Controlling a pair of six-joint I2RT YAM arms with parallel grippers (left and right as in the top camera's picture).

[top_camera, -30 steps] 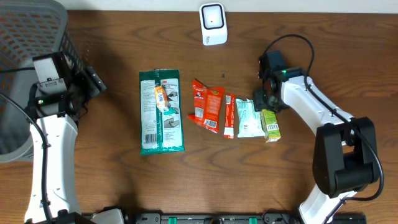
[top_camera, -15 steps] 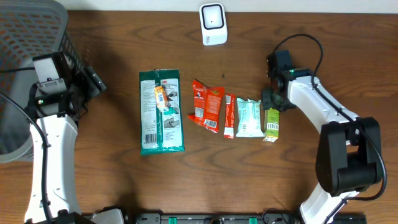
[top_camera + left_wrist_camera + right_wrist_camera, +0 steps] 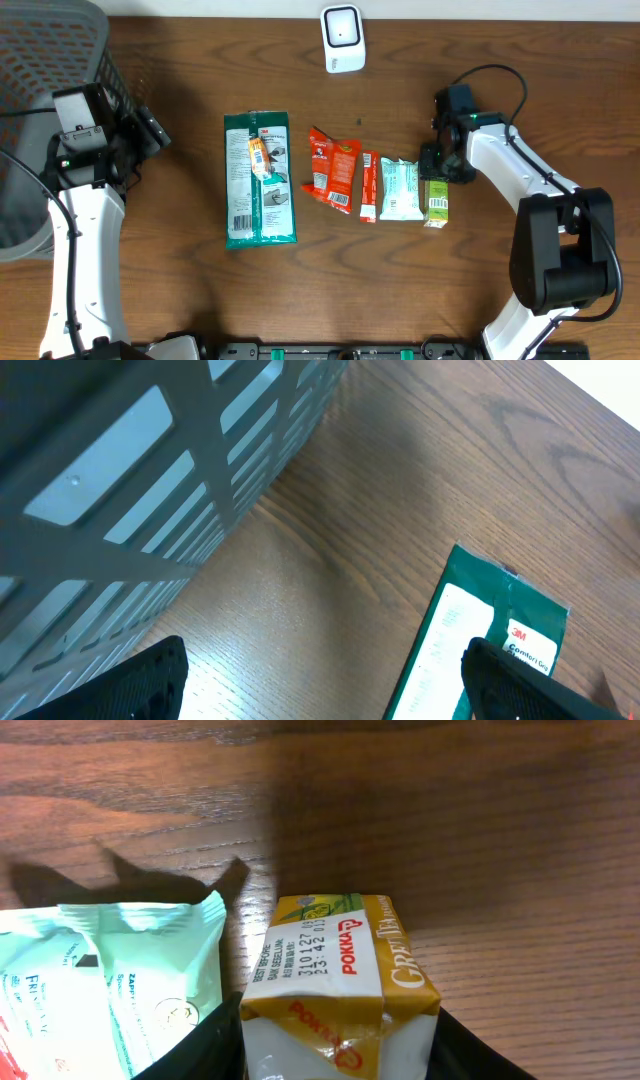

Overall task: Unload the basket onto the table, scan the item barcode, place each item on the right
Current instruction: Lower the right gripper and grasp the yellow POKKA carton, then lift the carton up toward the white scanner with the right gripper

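The tea carton (image 3: pixel 436 196) ends the row at 3 o'clock on the counter (image 3: pixel 330 290), long axis 12-to-6. The right gripper (image 3: pixel 338 1045), nearer, straddles its 12 o'clock end; whether its fingers pinch yet, I can't tell. The left gripper (image 3: pixel 330 695), fingers spread, idles at 9 o'clock.

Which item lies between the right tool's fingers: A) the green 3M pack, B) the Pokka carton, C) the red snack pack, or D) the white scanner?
B: in the right wrist view, the Pokka carton lies flanked on both sides by the fingers of the right tool.
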